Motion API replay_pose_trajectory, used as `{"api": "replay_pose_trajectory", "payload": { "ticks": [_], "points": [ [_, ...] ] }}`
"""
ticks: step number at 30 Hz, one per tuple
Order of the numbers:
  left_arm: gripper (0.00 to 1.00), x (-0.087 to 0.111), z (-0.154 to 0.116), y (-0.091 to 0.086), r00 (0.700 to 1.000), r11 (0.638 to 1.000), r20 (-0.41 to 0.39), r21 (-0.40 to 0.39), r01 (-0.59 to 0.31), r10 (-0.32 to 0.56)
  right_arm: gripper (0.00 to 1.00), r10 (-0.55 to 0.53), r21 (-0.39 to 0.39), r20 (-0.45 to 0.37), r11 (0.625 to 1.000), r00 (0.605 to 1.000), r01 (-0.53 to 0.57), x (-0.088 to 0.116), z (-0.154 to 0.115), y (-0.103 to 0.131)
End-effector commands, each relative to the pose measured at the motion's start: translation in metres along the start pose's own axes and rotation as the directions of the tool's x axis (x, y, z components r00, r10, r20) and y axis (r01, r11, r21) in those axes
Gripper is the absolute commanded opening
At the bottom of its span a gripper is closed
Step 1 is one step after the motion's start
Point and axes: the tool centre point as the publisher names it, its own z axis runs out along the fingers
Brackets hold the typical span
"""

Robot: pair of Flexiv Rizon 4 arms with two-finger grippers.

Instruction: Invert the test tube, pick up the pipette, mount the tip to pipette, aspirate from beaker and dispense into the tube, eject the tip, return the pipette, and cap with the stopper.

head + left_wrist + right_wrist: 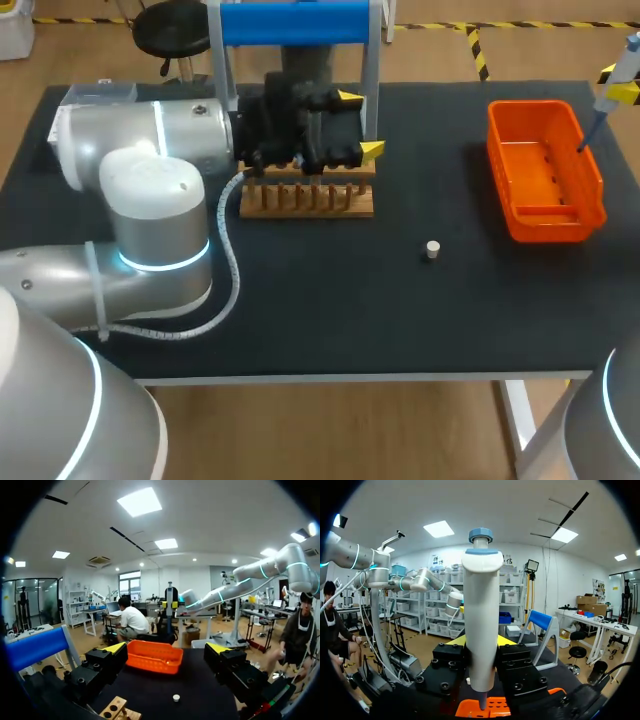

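Right wrist view: right gripper (481, 641) is clamping the pipette (481, 595) upright above orange bin (496, 706). Left gripper (361, 124) is hovering, fingers spread, over wooden rack (308, 200); stopper (432, 249) lying apart.

No legible text except large Chinese characters on the back wall, no readable labels, numbers or signs in any view
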Motion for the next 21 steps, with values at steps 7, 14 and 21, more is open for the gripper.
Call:
{"api": "replay_pose_trajectory", "payload": {
  "ticks": [7,14,21],
  "points": [
    [1.00,-0.0020,-0.0111,0.0058,1.000,0.995,-0.010,0.096,0.008,-0.007,0.00,0.000,0.002,-0.001,1.000,1.000,0.000,0.0000,-0.0004,0.0004],
    [1.00,-0.0023,-0.0128,0.0065,1.000,0.997,-0.012,0.066,0.026,-0.025,0.00,0.000,0.002,-0.001,1.000,1.000,0.000,0.0000,-0.0004,0.0004],
    [1.00,-0.0010,-0.0161,0.0077,0.999,0.999,-0.010,0.025,0.042,-0.042,0.00,0.000,0.002,-0.001,1.000,1.000,0.000,0.0000,-0.0004,0.0004]
  ]
}}
